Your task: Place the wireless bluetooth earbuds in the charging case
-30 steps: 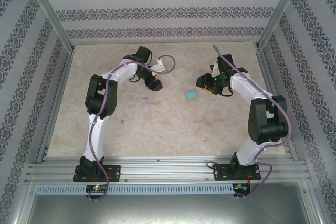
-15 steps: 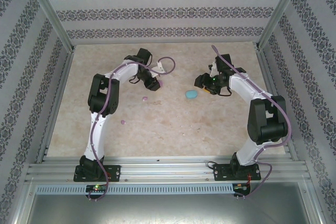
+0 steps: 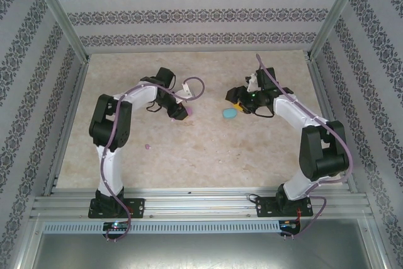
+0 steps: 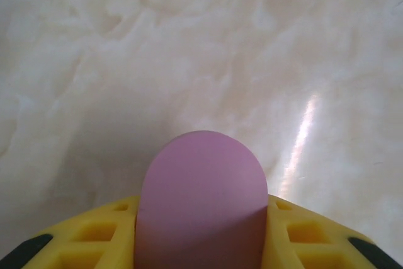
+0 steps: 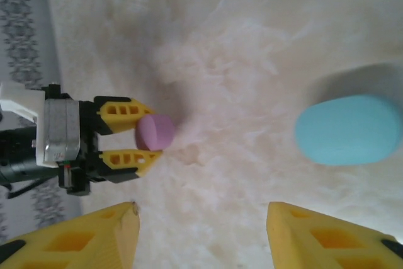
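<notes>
Your left claw [image 3: 181, 110] is squeezed tight on the pink case [image 4: 203, 200], with a yellow finger [image 4: 104, 239] on each side of it. It holds the case low over the table [image 3: 208, 155]. Your right claw [image 5: 201, 213] has its fingers wide apart with nothing between them. It hangs just beside the blue case [image 5: 349, 130], which lies flat on the table. One tiny lilac bud [image 3: 147, 146] lies alone on the table, closer to the arm bases and well apart from both claws. So I think you are early in the job: a case is in hand, but that bud is not yet in a case. Next, I think the pink case must be held steady and opened. Then the little bud must be pinched very gently, since it is so small and round that it could slip or roll away. Some things are hard to see. You cannot tell if the pink case is open or closed, as the left wrist view cuts off its lower part. The blue case looks like a closed pebble, but its seam is too blurry to find. Whatever lies right under the left claw is hidden from above.
</notes>
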Controlling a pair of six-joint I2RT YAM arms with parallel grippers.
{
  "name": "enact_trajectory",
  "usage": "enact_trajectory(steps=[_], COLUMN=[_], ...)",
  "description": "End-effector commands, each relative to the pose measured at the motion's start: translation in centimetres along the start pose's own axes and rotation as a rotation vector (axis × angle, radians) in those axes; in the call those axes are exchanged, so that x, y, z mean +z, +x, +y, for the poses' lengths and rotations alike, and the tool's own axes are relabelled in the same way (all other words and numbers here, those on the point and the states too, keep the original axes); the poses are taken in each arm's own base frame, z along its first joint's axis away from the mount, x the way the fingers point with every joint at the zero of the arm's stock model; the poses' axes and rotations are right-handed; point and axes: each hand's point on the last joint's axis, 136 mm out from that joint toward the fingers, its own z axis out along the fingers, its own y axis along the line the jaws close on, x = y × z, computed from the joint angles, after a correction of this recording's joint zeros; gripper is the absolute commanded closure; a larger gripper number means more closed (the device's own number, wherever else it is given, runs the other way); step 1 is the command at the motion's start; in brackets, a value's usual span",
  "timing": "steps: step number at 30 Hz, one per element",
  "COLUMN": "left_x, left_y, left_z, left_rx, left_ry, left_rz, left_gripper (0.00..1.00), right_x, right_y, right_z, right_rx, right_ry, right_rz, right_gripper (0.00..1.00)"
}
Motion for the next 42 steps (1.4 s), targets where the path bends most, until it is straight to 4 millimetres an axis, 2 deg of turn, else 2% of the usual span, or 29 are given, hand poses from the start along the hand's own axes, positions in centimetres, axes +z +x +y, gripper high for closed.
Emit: enact_trajectory(steps=[1,8,13,21,29,32,35,38,42], left_x=[-3.2,-5.4,-6.4,-7.8,-7.8,-7.9,-8.1,-8.4,-9.7], left_y=[-4.8,-7.6,-9.0,-10.6,-11.1,-11.2,-11.2,-11.2,-11.3], left_z=[-1.9,-6.3,-8.9,-11.1,-12.2,-12.5,-12.5,-12.7,-12.9], left_rx=[0.041,0.067,0.085,0.105,0.122,0.127,0.125,0.134,0.166], left_ry=[0.013,0.069,0.111,0.148,0.169,0.172,0.17,0.154,0.117], left_rz=[-0.221,-0.374,-0.418,-0.468,-0.473,-0.475,-0.475,-0.474,-0.507], left_gripper=[0.73,0.74,0.74,0.74,0.74,0.74,0.73,0.64,0.5], right_x=[0.2,0.6,0.3,0.5,0.8,0.9,0.9,0.8,0.1], right_y=[1.4,4.4,5.4,6.7,7.5,7.7,7.7,7.7,7.3], right_z=[4.0,7.4,8.4,8.6,9.4,9.6,9.7,9.9,10.2], right_rx=[0.0,-0.028,-0.057,-0.074,-0.091,-0.091,-0.082,-0.074,-0.023], right_ry=[-0.146,-0.24,-0.255,-0.249,-0.261,-0.267,-0.272,-0.282,-0.336], right_rz=[0.03,0.105,0.123,0.159,0.195,0.206,0.211,0.211,0.206], right_gripper=[0.43,0.39,0.37,0.36,0.37,0.46,0.64,0.77,0.85])
